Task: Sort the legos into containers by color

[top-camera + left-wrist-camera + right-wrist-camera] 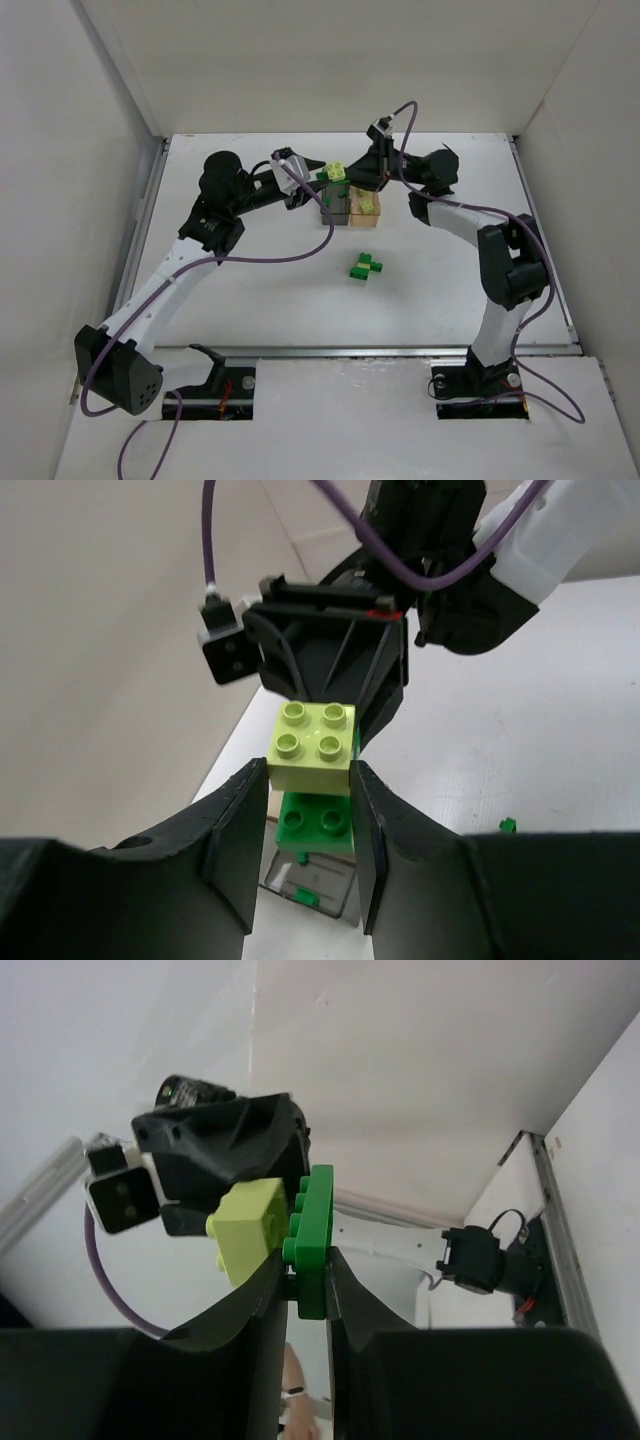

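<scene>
Above the containers (pixel 364 221), the left hand (pixel 308 782) clamps the pale brick (pixel 312 745), and the right hand (pixel 303 1266) pinches the dark green brick (pixel 314 1235) joined to it. Loose green legos (pixel 365 268) lie nearer on open surface (pixel 260 310).

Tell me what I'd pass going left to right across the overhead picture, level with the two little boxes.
left arm → dark grey box → orange-tan box → right arm
</scene>
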Controlling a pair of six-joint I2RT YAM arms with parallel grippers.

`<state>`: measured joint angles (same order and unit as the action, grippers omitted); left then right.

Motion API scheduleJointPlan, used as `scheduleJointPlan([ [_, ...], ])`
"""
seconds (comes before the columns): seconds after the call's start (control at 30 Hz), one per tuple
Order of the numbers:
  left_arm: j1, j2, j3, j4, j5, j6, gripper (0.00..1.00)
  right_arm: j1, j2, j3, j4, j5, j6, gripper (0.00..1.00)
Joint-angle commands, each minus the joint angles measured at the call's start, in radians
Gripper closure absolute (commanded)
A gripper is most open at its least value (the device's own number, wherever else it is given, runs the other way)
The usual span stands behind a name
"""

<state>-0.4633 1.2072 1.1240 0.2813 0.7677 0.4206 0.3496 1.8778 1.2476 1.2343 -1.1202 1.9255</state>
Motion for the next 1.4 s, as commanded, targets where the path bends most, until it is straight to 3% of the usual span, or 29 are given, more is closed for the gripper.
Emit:
scheduleJointPlan([
  [0.0,-0.003,-0.012,0.017,-0.013,-0.025,0.001,0.94,0.011,-0.123,0.033,0.116,-0.023,-0.158,1.00],
  [0.1,-0.003,-0.012,0.017,-0.059,-0.047,0.012,1.00,0.011,-0.178,0.042,-0.105,-0.032,-0.328,1.00],
  [0.23,-0.003,-0.012,0.017,-0.033,-0.067,0.000,1.00,0.011,-0.210,0.042,-0.353,-0.020,-0.505,1.00],
  [0.4,-0.003,-0.012,0.026,0.010,-0.087,-0.069,1.00,-0.024,-0.240,-0.059,-0.407,0.057,-0.540,1.00],
  [0.53,-0.003,0.017,0.036,0.021,-0.166,-0.182,1.00,-0.067,-0.311,-0.106,-0.649,0.183,-0.708,1.00],
  [0.57,-0.003,0.049,0.057,0.004,-0.209,-0.210,1.00,-0.067,-0.327,-0.085,-0.900,0.228,-0.881,1.00],
  [0.67,-0.003,0.148,0.129,-0.079,-0.264,-0.308,1.00,-0.067,-0.377,0.018,-1.325,0.515,-1.167,1.00],
  [0.7,-0.003,0.179,0.151,-0.100,-0.275,-0.322,1.00,-0.067,-0.391,0.032,-1.389,0.680,-1.198,1.00],
  [0.77,-0.003,0.247,0.195,-0.157,-0.275,-0.338,1.00,-0.076,-0.425,0.071,-1.540,0.837,-1.273,1.00],
  [0.83,-0.012,0.362,0.273,-0.180,-0.262,-0.338,1.00,-0.077,-0.443,0.090,-1.588,0.992,-1.313,1.00],
  [1.07,-0.098,0.710,0.542,-0.284,-0.315,-0.316,1.00,-0.077,-0.467,0.135,-1.675,1.207,-1.421,1.00],
  [1.33,-0.135,0.851,0.574,-0.212,-0.380,-0.347,1.00,-0.077,-0.485,0.135,-1.675,1.226,-1.487,1.00],
  [1.37,-0.135,0.865,0.574,-0.212,-0.390,-0.347,0.96,-0.077,-0.485,0.135,-1.675,1.217,-1.496,1.00],
])
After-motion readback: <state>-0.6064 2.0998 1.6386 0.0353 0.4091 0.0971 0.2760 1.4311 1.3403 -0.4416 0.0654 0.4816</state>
